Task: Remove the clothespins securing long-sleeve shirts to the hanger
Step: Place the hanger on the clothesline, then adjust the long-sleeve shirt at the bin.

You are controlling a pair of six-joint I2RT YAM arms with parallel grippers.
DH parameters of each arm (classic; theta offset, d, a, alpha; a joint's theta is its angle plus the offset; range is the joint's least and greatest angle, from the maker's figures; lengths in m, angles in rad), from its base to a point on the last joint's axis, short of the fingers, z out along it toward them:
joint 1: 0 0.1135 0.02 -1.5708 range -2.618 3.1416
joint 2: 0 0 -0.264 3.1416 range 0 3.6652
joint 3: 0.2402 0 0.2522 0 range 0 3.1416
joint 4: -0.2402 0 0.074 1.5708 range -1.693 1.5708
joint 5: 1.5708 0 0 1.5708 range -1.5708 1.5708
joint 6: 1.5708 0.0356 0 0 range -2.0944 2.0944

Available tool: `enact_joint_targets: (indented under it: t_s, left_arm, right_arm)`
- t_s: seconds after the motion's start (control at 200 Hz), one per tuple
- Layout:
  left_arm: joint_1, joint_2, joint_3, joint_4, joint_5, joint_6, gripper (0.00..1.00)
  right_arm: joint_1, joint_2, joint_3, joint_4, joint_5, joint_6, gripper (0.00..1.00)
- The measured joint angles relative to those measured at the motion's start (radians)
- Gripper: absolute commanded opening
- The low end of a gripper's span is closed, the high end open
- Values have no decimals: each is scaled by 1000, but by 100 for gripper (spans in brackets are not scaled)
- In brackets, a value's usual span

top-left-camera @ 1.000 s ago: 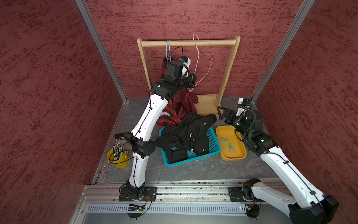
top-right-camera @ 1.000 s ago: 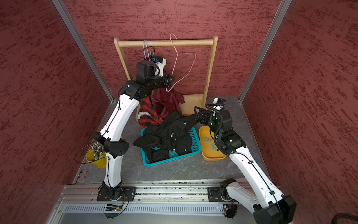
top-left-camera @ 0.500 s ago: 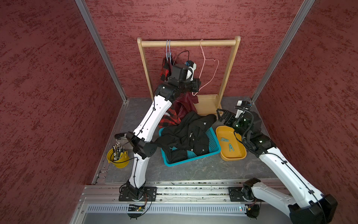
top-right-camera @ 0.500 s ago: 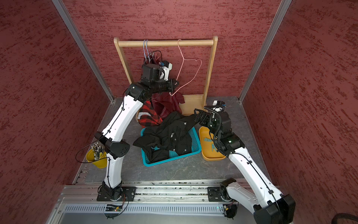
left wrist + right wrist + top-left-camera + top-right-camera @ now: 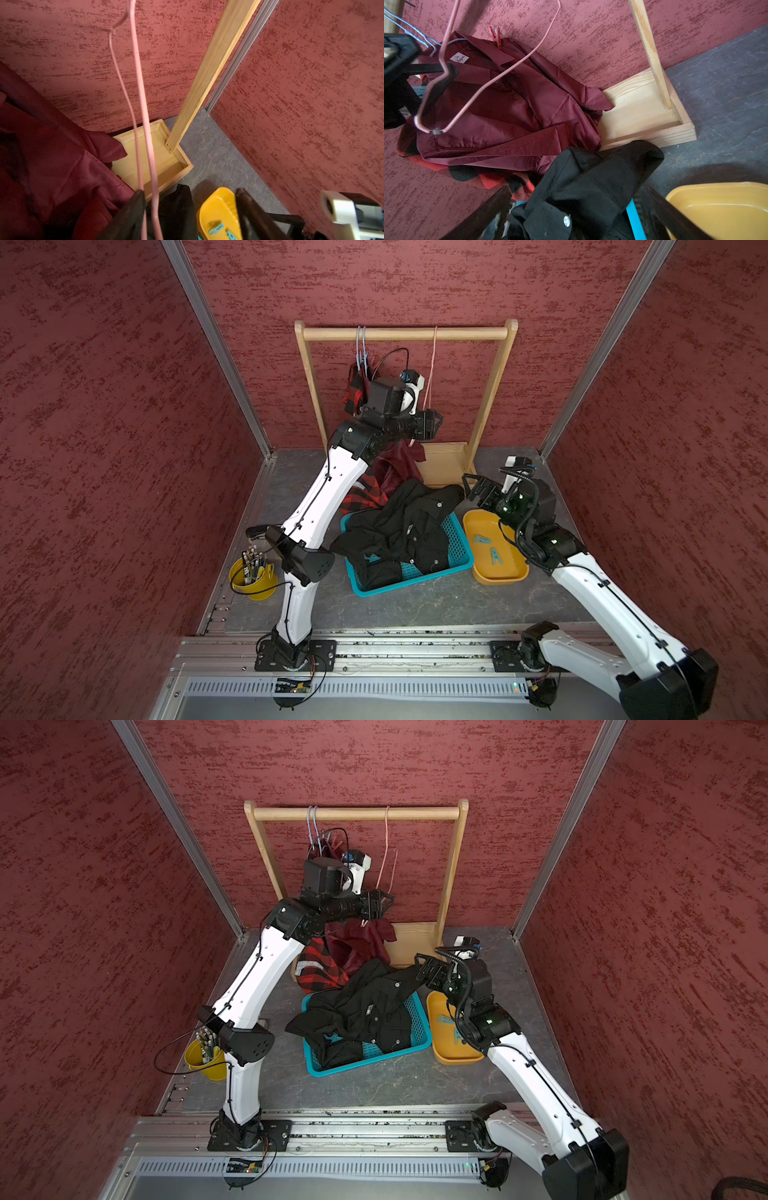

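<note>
Upper middle in a top view, the left tool [image 5: 437,425], spread wide, straddles the pink hanger [image 5: 433,360]; retreating could hook its wire. Right tool [image 5: 469,487] gapes empty.

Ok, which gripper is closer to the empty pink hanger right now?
Left. The left gripper is open with the pink hanger wire between its jaws; the right gripper sits low, by the black shirt and yellow tray.
</note>
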State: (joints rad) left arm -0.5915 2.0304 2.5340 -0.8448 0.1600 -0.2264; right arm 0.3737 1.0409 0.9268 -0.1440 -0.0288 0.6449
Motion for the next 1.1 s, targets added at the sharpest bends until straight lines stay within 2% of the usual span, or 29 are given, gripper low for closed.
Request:
enact_joint_targets:
  t_s: [0.08,0.125,0.265,0.371,0.471,0.651,0.751,1.102]
  left_arm:
    - [0,-24,-6,-1,-3,7,92]
    - [0,-45,-14,-1,-2,5,100]
    - [0,-134,-54,0,5,7,100]
    - [0,-249,-155,9,17,7,100]
    - [-3,-395,-315,47,27,6,100]
    - [-34,-716,-714,141,17,-32,100]
    - [-45,-846,-879,130,-1,-68,100]
    - [-64,-1038,-1258,-100,-63,-227,100]
  right_arm:
    - [0,7,-7,10,-5,4,99]
    - [0,10,-10,14,-6,5,99]
    - [0,31,-10,29,-13,7,99]
    - [0,70,-9,46,-27,11,99]
    - [-1,140,6,50,-56,10,99]
    - [-26,283,37,63,-121,23,99]
    - [-60,337,37,82,-163,55,99]
    - [-103,516,43,187,-256,159,95]
